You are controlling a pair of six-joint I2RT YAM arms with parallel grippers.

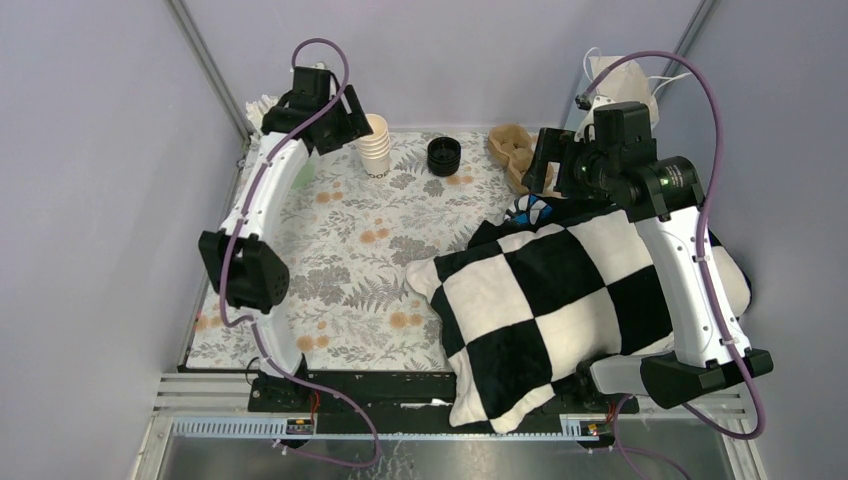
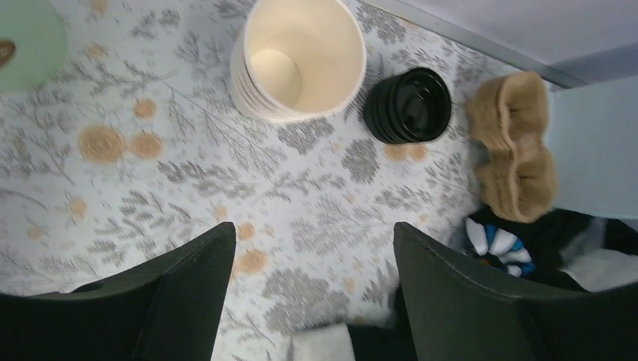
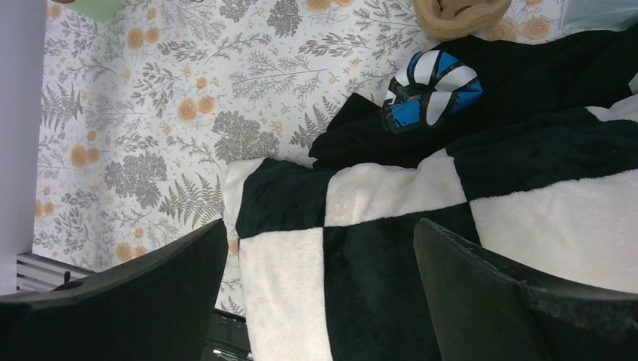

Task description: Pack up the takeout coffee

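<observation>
Left pincer hovering wide near cup stack, far bench; right pincer gaping wide over checkered cushion. Single takeout coffee not showing anywhere. Likely light, thin-walled, crushable; gripping gently mid-wall advised.

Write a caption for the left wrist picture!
Open left gripper hovers over flowery cloth, facing stacked cream cups, black lids and a brown cup carrier.

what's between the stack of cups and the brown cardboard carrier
The black lids sit between the cup stack and the carrier, touching neither; the left wrist view shows it best.
</observation>
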